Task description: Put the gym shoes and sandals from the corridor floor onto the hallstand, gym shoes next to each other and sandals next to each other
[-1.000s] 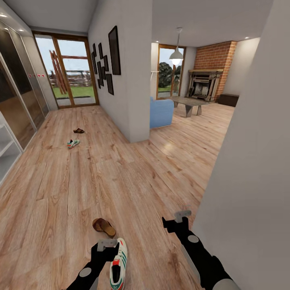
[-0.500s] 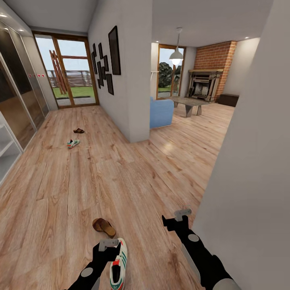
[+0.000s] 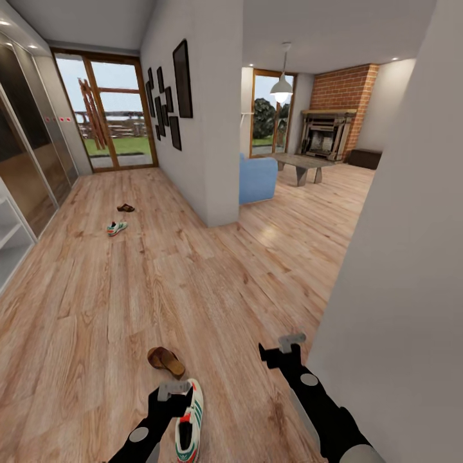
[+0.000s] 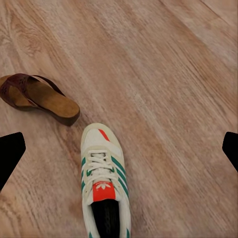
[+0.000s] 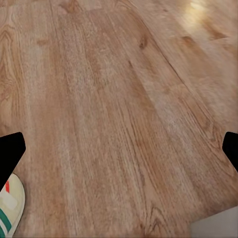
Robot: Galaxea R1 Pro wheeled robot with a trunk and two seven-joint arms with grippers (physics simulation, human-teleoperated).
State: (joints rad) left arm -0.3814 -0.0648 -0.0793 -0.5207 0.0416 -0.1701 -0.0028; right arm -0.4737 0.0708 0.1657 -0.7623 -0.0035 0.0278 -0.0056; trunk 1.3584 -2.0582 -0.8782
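The left gripper [image 4: 119, 146] is spread wide above the sneaker [image 4: 104, 183]; closing off-centre may push it onto the sandal [image 4: 39, 97].

Corridor floor [image 5: 124, 114] planks, gym shoe [image 5: 9, 206] toe beside one spread claw finger [image 5: 10, 148].

Bare floor [image 3: 193, 289] ahead; wall [image 3: 399, 289] crowds the right claw [image 3: 283, 352], seemingly.

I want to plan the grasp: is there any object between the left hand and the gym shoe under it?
Nothing visible is in the way. The left hand is open above the near gym shoe. The near sandal lies beside the toe, apart from it.
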